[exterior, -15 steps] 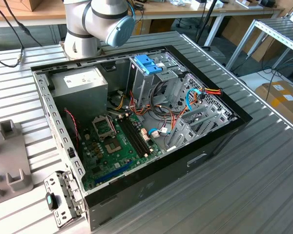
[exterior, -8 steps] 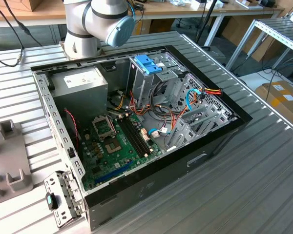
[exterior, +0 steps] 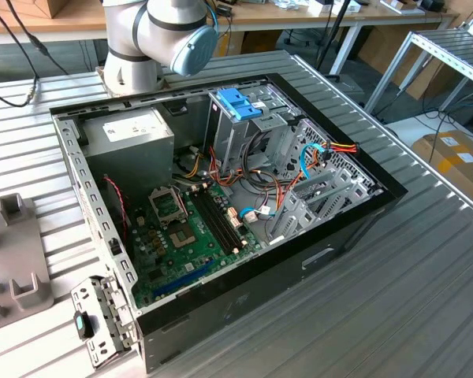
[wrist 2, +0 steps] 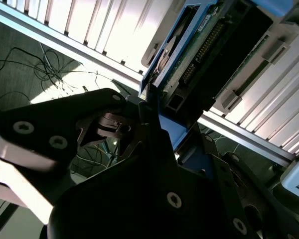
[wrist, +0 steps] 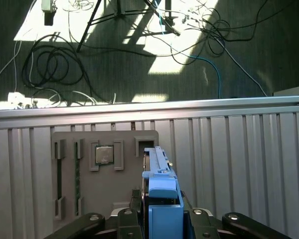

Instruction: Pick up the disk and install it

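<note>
First wrist view: we see the gripper [wrist: 162, 221] clamped on the disk [wrist: 159, 172], its jaws pressed against both sides of the blue frame. The drive is held edge-on and juts forward from the jaws. Below the gripper a grey tray [wrist: 104, 199] lies on the ribbed table [wrist: 239, 159]. A square chip [wrist: 103, 155] sits in one of the tray's pockets, near the disk's far tip as we look. Beyond the table's edge, cables [wrist: 50, 67] sprawl across the sunlit floor. In the second wrist view we see the disk's circuit-board face and connector, with the blue frame running along its edge into the jaws. In the exterior view an open computer case [exterior: 221, 197] rests on a ribbed table beside the arm [exterior: 154, 39]; we cannot tell how far it lies from the gripper.
</note>
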{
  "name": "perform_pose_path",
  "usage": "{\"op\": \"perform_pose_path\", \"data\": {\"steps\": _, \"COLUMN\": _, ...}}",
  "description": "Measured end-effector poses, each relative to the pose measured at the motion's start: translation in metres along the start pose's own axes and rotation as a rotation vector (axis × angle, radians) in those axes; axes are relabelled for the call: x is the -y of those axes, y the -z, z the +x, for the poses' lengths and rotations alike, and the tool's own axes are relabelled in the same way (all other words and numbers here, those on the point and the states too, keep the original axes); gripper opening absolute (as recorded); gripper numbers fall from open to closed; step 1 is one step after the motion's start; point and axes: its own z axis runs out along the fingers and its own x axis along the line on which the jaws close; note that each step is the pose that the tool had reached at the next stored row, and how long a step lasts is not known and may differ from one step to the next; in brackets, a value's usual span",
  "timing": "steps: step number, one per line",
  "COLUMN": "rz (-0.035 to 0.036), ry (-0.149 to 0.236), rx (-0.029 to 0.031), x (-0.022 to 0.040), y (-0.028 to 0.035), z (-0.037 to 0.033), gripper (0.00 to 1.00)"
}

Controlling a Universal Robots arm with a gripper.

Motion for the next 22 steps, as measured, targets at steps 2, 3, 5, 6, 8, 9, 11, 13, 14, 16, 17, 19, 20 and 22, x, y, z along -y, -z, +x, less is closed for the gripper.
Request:
{"op": "perform_pose_path", "data": {"steps": 2, "rz": 0.0, "ry": 0.0, "rx": 0.0002, "x": -0.0001, "y": 0.0008, "z": -0.0001, "gripper": 0.37}}
{"op": "perform_pose_path", "data": {"steps": 3, "rz": 0.0, "ry": 0.0, "rx": 0.0003, "x": -0.0001, "y": 0.0013, "z": -0.0001, "gripper": 0.37}}
{"op": "perform_pose_path", "data": {"steps": 5, "rz": 0.0, "ry": 0.0, "rx": 0.0005, "x": -0.0001, "y": 0.0021, "z": -0.0002, "gripper": 0.37}}
{"op": "perform_pose_path", "data": {"steps": 6, "rz": 0.0, "ry": 0.0, "rx": 0.0008, "x": -0.0001, "y": 0.0028, "z": -0.0002, "gripper": 0.37}}
{"op": "perform_pose_path", "data": {"steps": 8, "rz": -0.0001, "ry": 0.0, "rx": 0.0009, "x": -0.0002, "y": 0.0036, "z": -0.0003, "gripper": 0.37}}
{"op": "perform_pose_path", "data": {"steps": 9, "rz": -0.0001, "ry": 0.0, "rx": 0.001, "x": -0.0002, "y": 0.004, "z": -0.0003, "gripper": 0.37}}
{"op": "perform_pose_path", "data": {"steps": 11, "rz": -0.0001, "ry": 0.0, "rx": 0.0011, "x": -0.0002, "y": 0.005, "z": -0.0004, "gripper": 0.37}}
{"op": "perform_pose_path", "data": {"steps": 13, "rz": 0.0, "ry": 0.0, "rx": 0.0012, "x": -0.0003, "y": 0.0058, "z": -0.0005, "gripper": 0.37}}
{"op": "perform_pose_path", "data": {"steps": 14, "rz": -0.0001, "ry": 0.0, "rx": 0.0012, "x": -0.0003, "y": 0.0063, "z": -0.0005, "gripper": 0.37}}
{"op": "perform_pose_path", "data": {"steps": 16, "rz": -0.0001, "ry": 0.0, "rx": 0.0013, "x": -0.0004, "y": 0.0071, "z": -0.0006, "gripper": 0.37}}
{"op": "perform_pose_path", "data": {"steps": 17, "rz": -0.0001, "ry": 0.0, "rx": 0.0014, "x": -0.0004, "y": 0.0075, "z": -0.0006, "gripper": 0.37}}
{"op": "perform_pose_path", "data": {"steps": 19, "rz": -0.0001, "ry": 0.0, "rx": 0.0015, "x": -0.0004, "y": 0.0088, "z": -0.0008, "gripper": 0.37}}
{"op": "perform_pose_path", "data": {"steps": 20, "rz": -0.0001, "ry": 0.0, "rx": 0.0016, "x": -0.0005, "y": 0.0093, "z": -0.0008, "gripper": 0.37}}
{"op": "perform_pose_path", "data": {"steps": 22, "rz": -0.0001, "ry": 0.0, "rx": 0.0016, "x": -0.0005, "y": 0.0101, "z": -0.0009, "gripper": 0.37}}
